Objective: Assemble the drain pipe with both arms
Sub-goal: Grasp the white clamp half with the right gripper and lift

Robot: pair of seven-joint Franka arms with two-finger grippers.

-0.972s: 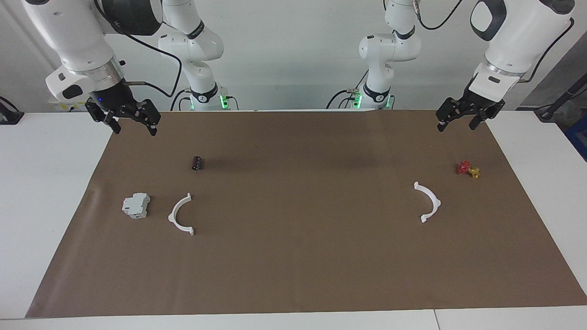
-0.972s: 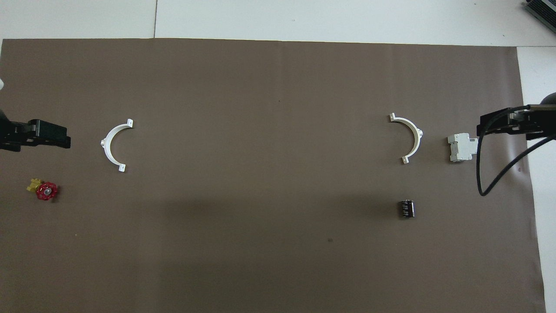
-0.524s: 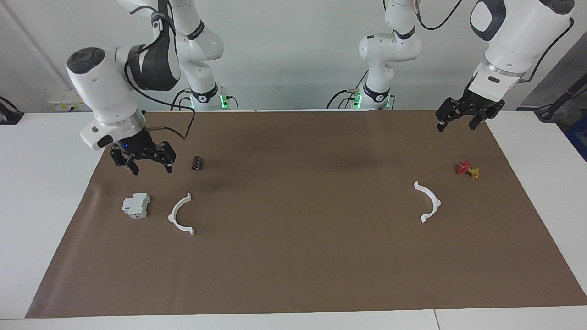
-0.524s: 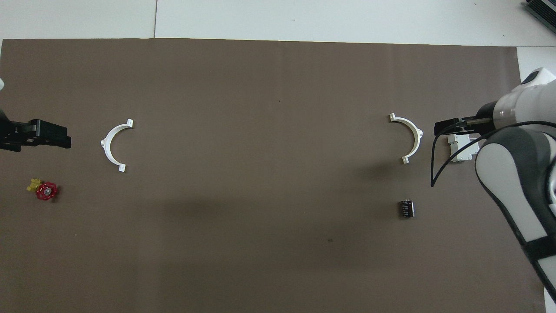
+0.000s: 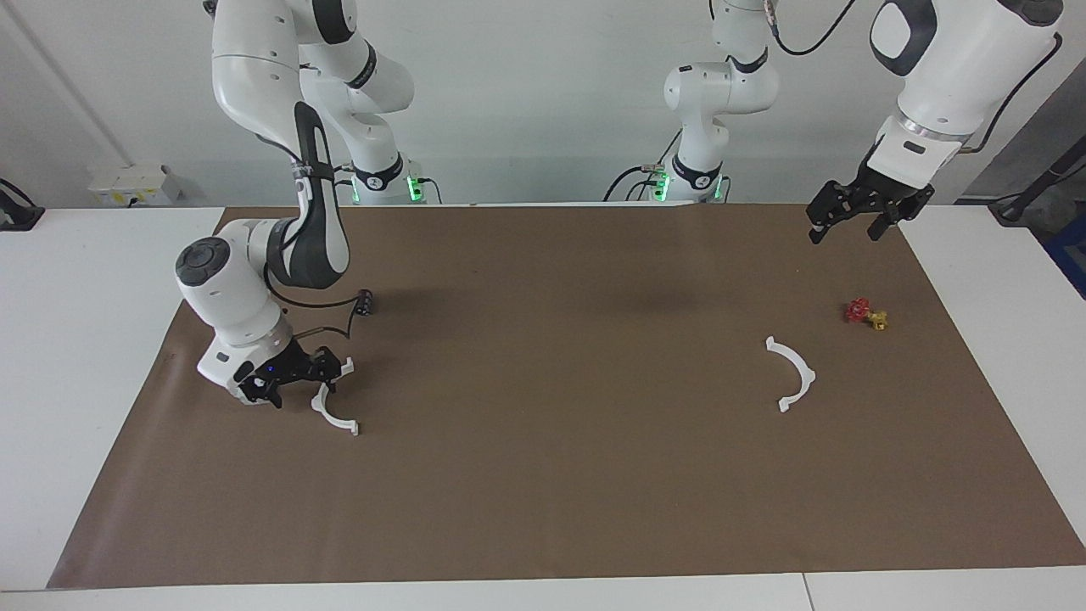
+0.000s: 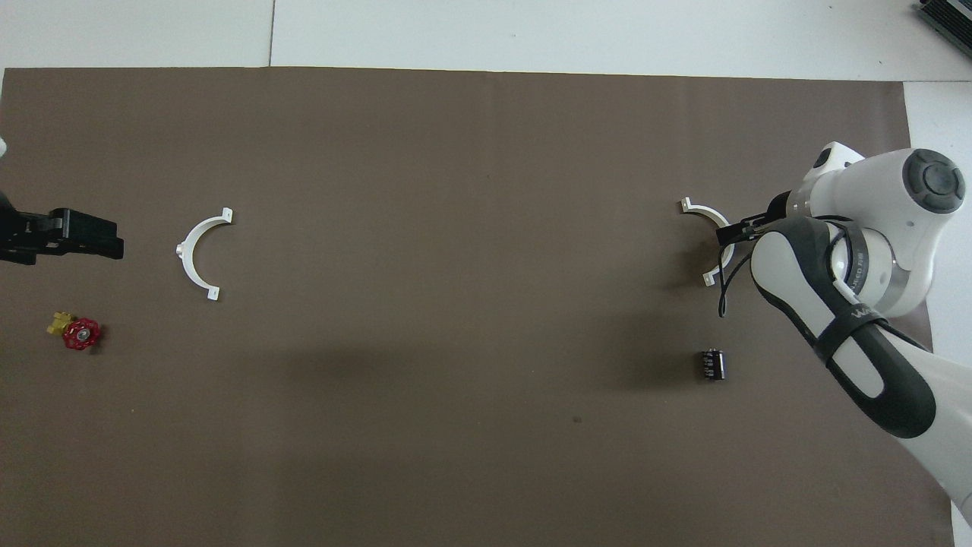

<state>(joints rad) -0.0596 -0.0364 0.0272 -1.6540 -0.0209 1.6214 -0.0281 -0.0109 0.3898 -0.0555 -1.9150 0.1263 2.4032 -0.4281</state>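
Observation:
The drain pipe lies as two separate white half-ring arcs on the brown mat. One arc [image 5: 336, 417] [image 6: 700, 213] is toward the right arm's end. My right gripper [image 5: 293, 380] [image 6: 733, 231] is down low at that arc's curved middle, open, with the arc's two ends sticking out past it. Whether it touches the arc I cannot tell. The other arc [image 5: 795, 374] [image 6: 196, 254] lies free toward the left arm's end. My left gripper [image 5: 842, 222] [image 6: 106, 237] waits high over the mat's corner there, open and empty.
A small black cylinder [image 5: 365, 301] [image 6: 711, 364] lies nearer to the robots than the right gripper's arc. A red-and-yellow valve [image 5: 865, 315] [image 6: 76, 333] sits nearer to the robots than the free arc. The brown mat [image 5: 543, 475] covers most of the white table.
The right arm has swung down from high over the mat's corner to the arc at its end and now covers the grey block. The left arm has not moved.

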